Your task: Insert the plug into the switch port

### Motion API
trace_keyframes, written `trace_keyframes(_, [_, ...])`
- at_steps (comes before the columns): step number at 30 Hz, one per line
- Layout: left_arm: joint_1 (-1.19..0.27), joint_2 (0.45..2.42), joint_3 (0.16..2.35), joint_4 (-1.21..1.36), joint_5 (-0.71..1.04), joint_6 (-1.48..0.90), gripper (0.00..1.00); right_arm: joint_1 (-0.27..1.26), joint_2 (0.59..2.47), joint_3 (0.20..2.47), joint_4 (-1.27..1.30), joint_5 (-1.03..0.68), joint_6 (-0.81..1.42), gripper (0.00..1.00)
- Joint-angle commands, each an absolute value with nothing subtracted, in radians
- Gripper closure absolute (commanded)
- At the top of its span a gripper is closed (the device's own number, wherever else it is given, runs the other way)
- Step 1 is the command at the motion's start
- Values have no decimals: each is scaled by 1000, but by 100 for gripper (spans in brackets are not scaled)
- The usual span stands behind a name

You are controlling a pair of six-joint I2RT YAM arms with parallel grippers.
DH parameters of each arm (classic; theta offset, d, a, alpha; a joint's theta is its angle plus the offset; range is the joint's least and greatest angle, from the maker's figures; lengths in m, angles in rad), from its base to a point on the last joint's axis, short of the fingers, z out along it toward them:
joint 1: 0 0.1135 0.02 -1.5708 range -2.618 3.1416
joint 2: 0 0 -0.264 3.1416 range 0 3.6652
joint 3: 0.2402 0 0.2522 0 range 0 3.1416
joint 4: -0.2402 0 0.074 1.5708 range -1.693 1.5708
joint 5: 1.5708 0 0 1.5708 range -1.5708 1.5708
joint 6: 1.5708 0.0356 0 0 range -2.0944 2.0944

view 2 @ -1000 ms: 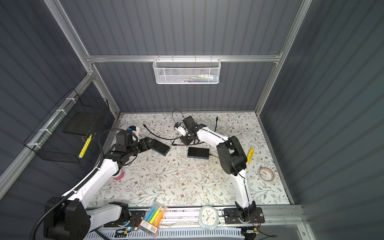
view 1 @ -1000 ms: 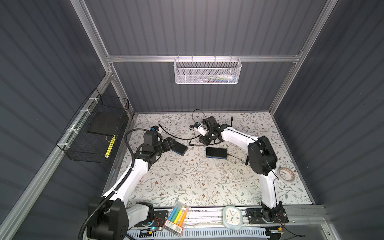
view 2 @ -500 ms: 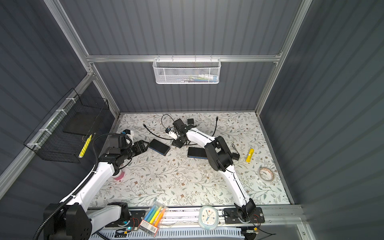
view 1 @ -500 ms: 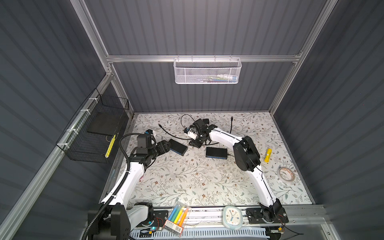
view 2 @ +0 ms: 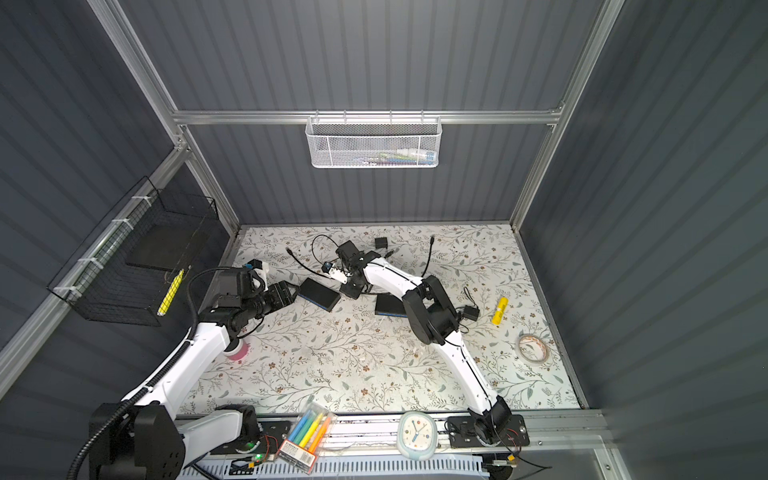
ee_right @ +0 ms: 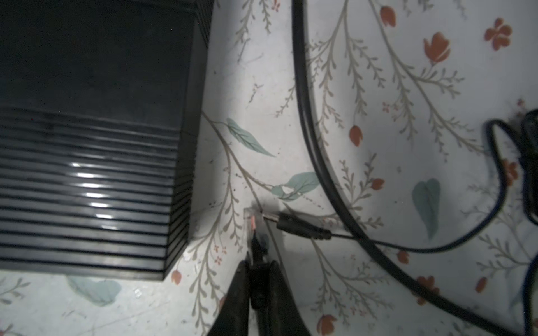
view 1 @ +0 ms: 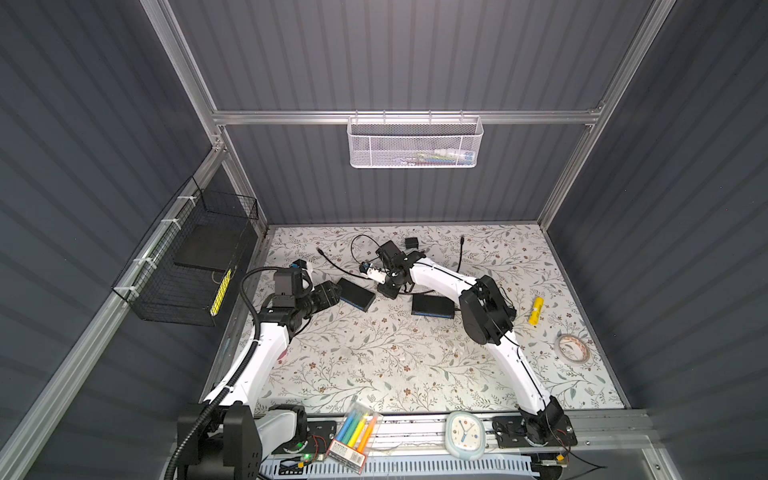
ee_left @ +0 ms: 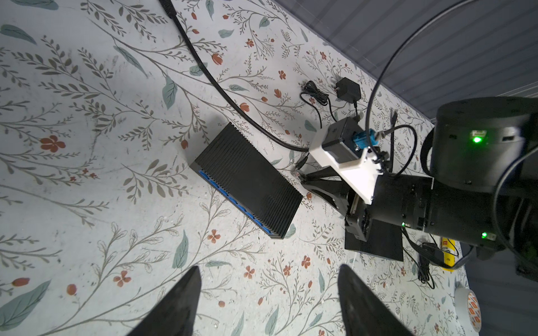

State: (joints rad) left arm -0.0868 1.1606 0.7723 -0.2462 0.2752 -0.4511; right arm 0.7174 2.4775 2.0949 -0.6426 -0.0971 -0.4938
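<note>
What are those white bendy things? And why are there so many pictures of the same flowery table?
They are two robot arms, each ending in a pincer called a gripper. Two pictures look down from above on the whole table; two come from small cameras on the arms' wrists. On the flowery table lie the black switch, another black box, cables, a yellow tube and a tape roll. The right gripper is pinched shut on a clear little plug, near the switch, not yet plugged in. The left gripper is open and holds nothing.
</note>
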Motion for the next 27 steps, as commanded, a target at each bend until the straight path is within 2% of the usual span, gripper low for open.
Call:
trace_keyframes(1, [-78,1157,759,-250,295,-430,26,719,2508,2097,-709,-82,-509,96])
trace_keyframes(3, [-78,1151,757,-253,295,-431,26,719,2491,2088,-704,-78,-519,100])
trace_keyframes(11, [-78,1105,749,-269,293,-443,26,701,2370,2066,-696,-26,-622,100])
trace_keyframes(19, [-78,1043,749,-307,289,-422,27,654,2168,2027,-709,2,-664,100])
trace_keyframes(22, [-80,1043,765,-305,360,-387,27,634,2057,1952,-702,-36,-624,100])
trace_keyframes(27, [-134,1051,783,-228,474,-358,29,596,1805,1646,-595,-227,-462,100])
